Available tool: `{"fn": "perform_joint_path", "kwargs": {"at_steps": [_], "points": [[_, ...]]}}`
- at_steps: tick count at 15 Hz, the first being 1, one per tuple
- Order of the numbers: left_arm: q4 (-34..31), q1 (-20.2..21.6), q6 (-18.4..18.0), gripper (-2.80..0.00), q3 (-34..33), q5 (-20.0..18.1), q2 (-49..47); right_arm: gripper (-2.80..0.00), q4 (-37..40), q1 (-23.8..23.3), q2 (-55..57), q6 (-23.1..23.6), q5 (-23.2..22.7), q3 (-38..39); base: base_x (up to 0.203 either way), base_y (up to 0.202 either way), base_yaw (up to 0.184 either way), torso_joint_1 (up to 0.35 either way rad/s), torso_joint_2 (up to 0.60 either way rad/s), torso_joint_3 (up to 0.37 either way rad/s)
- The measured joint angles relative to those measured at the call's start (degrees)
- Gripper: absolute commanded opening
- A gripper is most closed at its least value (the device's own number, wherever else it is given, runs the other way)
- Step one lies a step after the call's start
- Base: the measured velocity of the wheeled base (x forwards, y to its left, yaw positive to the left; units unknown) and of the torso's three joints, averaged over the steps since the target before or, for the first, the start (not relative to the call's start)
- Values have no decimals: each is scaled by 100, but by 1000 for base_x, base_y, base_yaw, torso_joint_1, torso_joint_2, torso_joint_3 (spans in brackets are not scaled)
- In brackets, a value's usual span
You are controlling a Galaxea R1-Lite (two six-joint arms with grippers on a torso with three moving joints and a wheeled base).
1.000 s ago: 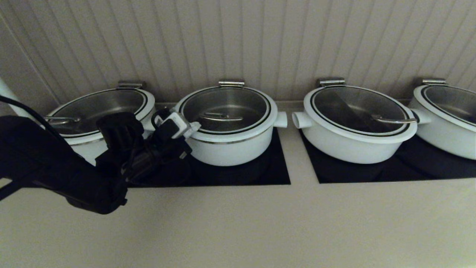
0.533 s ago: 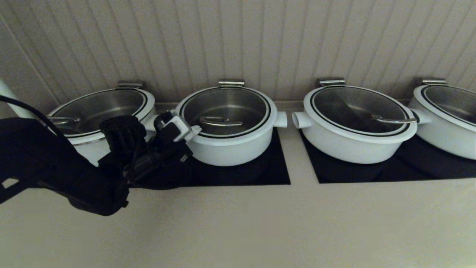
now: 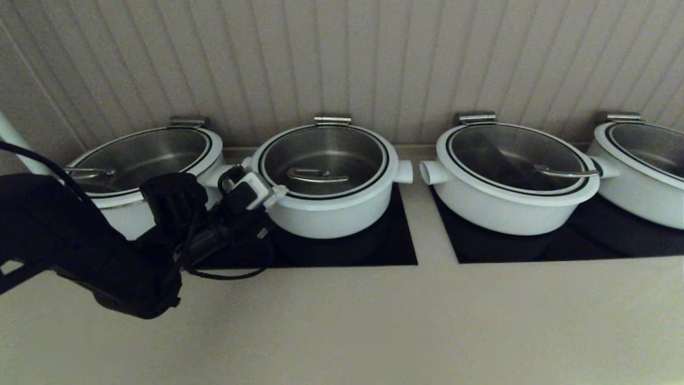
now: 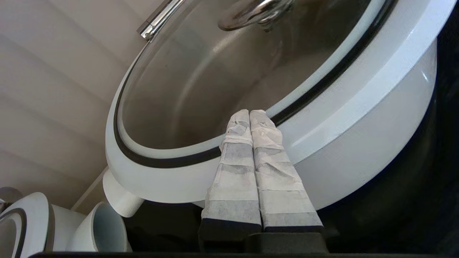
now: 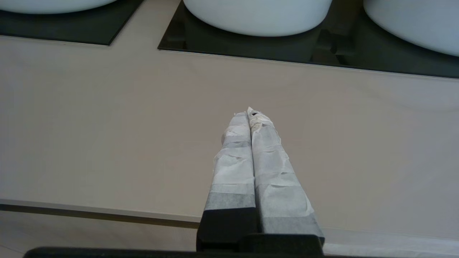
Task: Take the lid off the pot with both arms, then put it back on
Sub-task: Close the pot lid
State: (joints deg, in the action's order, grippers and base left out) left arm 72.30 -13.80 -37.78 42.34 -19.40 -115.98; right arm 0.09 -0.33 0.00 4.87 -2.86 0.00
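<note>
The pot (image 3: 327,216) stands on the left black hob panel, second from the left in the row. The glass lid (image 3: 320,149) sits flat on it, with its curved steel handle (image 3: 316,175) at the centre. My left gripper (image 3: 279,191) is shut and empty at the pot's front-left rim. In the left wrist view its tips (image 4: 250,113) lie against the lid's white rim and black ring (image 4: 172,161), with the pot wall (image 4: 376,118) beside them. My right gripper (image 5: 249,111) is shut and empty over the bare counter; it is out of the head view.
Wider white pots with lids stand to the left (image 3: 139,155), to the right (image 3: 513,182) and at the far right (image 3: 641,160). Black hob panels (image 3: 395,248) lie under them. A ribbed wall runs behind. The beige counter (image 3: 374,321) stretches in front.
A steel band showed under the lid's rim a second ago; now the lid sits flush on the pot. My left gripper has drawn back slightly to the left and lower.
</note>
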Motion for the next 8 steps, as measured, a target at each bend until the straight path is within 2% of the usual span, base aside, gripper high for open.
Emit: {"fn": "perform_joint_path", "kwargs": {"at_steps": [8], "points": [[-10, 0, -6, -280, -100, -2, 88, -280, 1, -2, 0, -2, 0, 0, 0, 0, 0, 0, 0, 0]]}}
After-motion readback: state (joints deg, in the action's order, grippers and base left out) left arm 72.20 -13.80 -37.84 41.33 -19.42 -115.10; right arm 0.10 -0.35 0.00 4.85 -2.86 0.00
